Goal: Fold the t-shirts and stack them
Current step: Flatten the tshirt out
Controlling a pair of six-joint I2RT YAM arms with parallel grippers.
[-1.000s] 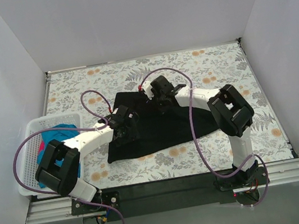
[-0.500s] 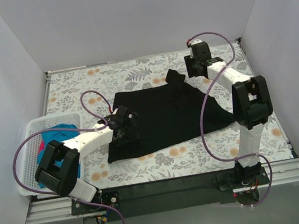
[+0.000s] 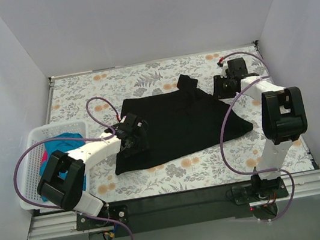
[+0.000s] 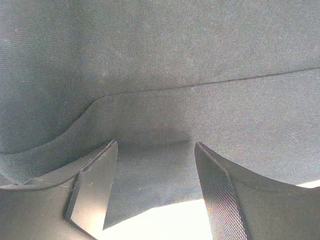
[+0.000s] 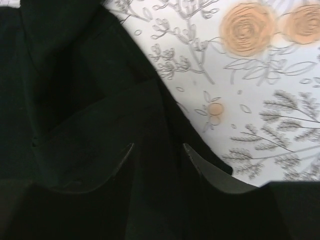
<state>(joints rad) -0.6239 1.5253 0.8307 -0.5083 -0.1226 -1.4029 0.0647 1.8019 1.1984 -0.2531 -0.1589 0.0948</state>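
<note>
So your black t-shirt [image 3: 176,126] is lying spread out, kinda lopsided, in the middle of the floral table [image 3: 141,77], with 1 corner of it poking toward the back edge. Your left gripper [image 3: 131,135] is down on the shirt's left side. On the left wrist cam its 2 fingers [image 4: 92,187] stand wide apart with black cloth and a bit of bare white table between them, and a folded edge runs across just ahead. It's not pinching anything as far as I can see. Your right gripper [image 3: 222,87] is over at the shirt's far right edge, toward the back right corner of the table. The right wrist cam is pretty dark, but the jaws are clearly apart, sitting over the spot where the black cloth meets the bare flower print. I can't tell if they actually touch the cloth. Over on the left, the white lattice basket [image 3: 28,177] sits at the table's edge with the teal t-shirt [image 3: 60,142] bundled inside and a bit of pink-red cloth [image 3: 45,155] peeking out beside it.
</note>
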